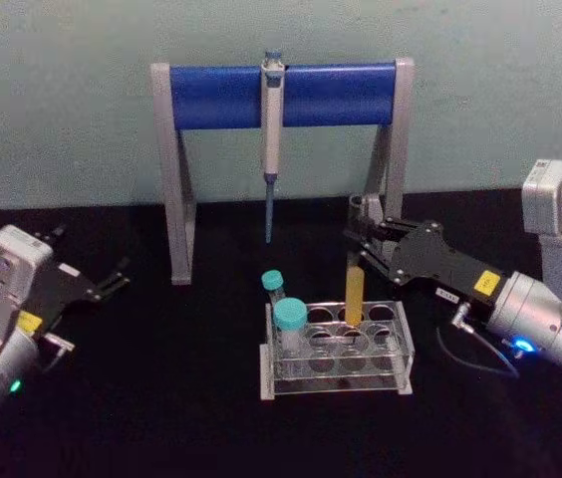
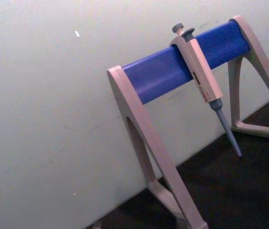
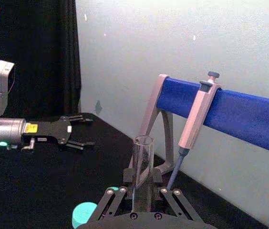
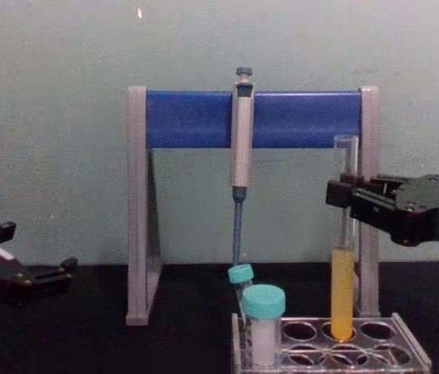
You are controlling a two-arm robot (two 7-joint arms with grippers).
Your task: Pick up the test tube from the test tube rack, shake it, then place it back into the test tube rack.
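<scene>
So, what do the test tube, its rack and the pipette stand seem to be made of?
The test tube, in the right pincer, looks like clear glass: thin see-through wall, yellow liquid visible inside. The test tube rack seems clear hard plastic, glossy, with bright edges. The pipette stand has a matt blue bar on grey legs, probably plastic or painted metal.

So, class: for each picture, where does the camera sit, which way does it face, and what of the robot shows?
Head: high up, looking down at the test tube rack; left gripper at left, right gripper at the test tube.
Chest: lower, looking level at the rack's side; both grippers at the edges.
Left wrist: on the parked left arm, facing the pipette stand.
Right wrist: facing along its own gripper, past the test tube, toward the stand; left gripper beyond.
Shared: head and chest both show rack, test tube, stand, grippers.
</scene>
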